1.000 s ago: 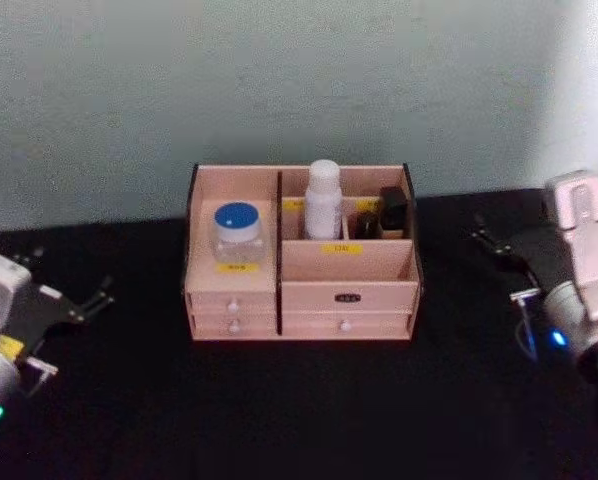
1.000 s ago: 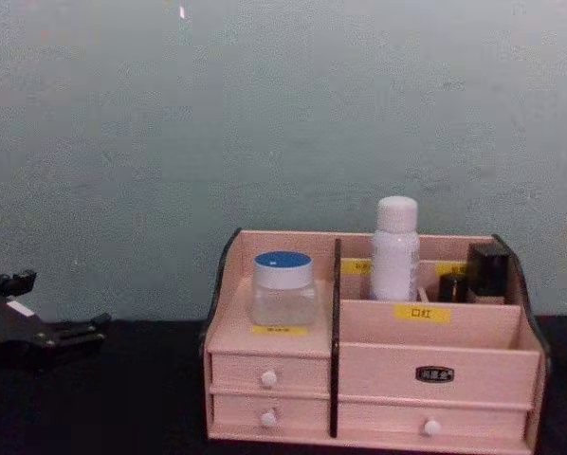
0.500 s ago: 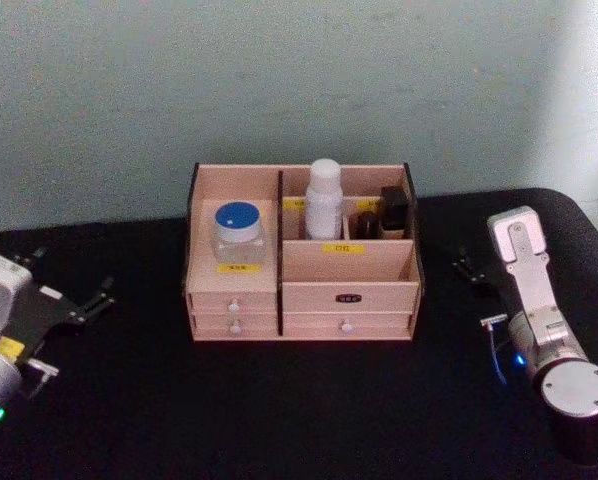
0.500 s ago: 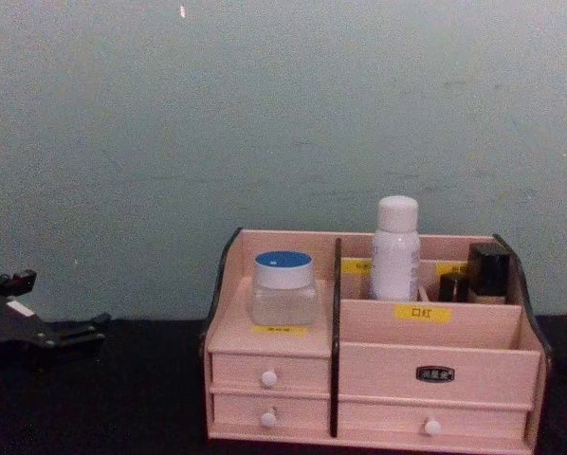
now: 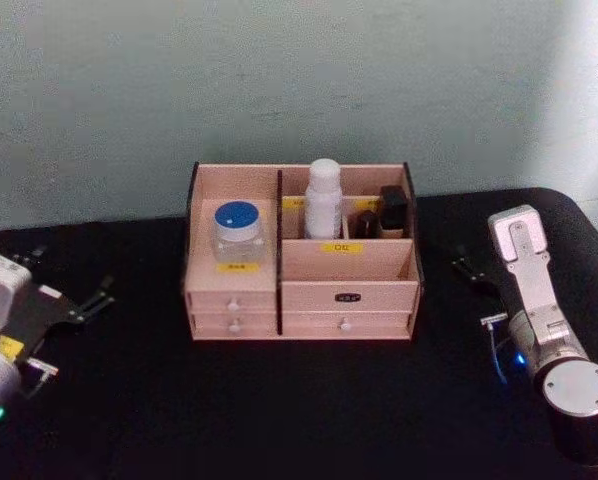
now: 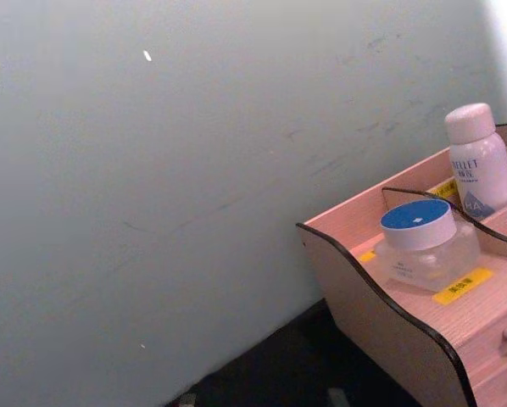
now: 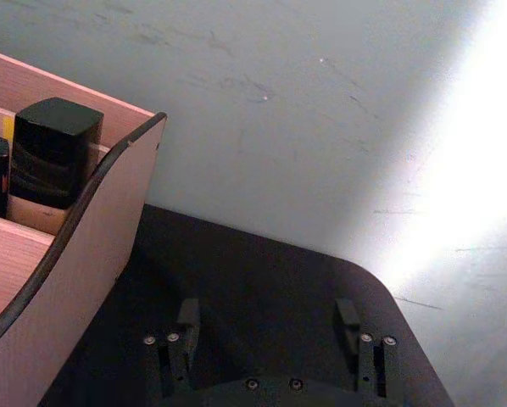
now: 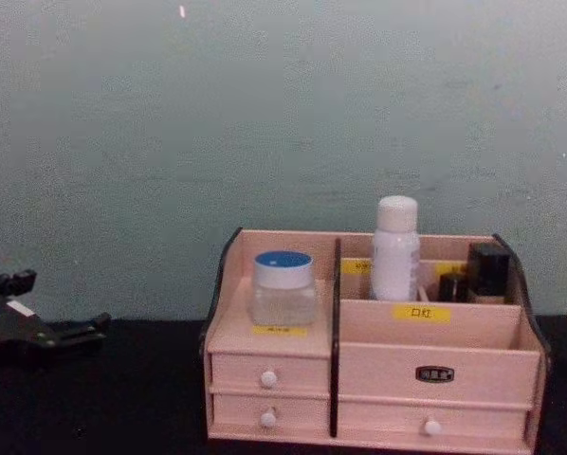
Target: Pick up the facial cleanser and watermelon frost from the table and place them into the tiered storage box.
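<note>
- The left gripper [image 5: 74, 305] sat near the left edge, jaws spread and empty; the right gripper [image 7: 272, 335], near right of the box, also stood open, holding nothing.
- Both should stay well clear of the tiered storage box [image 5: 349, 272].
- Farther back, the blue-lidded jar [image 5: 238, 231] rested on the left tier and the white bottle [image 5: 323, 199] stood upright behind the divider, so both seemed placed.

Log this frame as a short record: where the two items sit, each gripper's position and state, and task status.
box: pink organiser mid-table
jar: blue-lidded jar on the box's left shelf
bottle: white bottle upright in a rear compartment
dark items: two dark containers in the rear right compartments
left gripper: open, raised above the table left of the box, holding nothing
right gripper: open, right of the box, holding nothing
status: jar and bottle both in the box
</note>
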Tool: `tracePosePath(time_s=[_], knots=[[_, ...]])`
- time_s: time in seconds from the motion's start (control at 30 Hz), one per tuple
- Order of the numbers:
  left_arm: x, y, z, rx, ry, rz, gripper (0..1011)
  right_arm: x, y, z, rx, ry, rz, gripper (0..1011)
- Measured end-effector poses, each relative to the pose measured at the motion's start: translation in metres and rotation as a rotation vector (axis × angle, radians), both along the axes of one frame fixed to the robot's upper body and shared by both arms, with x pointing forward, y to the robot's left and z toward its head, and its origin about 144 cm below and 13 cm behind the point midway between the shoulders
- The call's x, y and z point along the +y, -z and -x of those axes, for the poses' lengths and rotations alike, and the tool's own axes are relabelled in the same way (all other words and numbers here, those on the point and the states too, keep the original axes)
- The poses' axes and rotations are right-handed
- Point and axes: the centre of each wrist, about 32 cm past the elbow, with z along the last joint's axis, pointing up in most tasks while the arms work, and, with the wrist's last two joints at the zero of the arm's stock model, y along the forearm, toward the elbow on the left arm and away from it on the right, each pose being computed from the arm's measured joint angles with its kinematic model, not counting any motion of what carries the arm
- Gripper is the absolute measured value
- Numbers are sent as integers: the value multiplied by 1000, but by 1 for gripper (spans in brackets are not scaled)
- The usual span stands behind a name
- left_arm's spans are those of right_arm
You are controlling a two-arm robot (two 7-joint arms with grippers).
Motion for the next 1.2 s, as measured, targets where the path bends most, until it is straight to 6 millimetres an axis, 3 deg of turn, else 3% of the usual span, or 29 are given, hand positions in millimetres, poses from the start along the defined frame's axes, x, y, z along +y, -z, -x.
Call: tracePosePath(time_s=[1.2], knots=[[0, 0, 0, 0, 0, 0, 1001, 0, -1, 0, 1, -3, -3, 1003]])
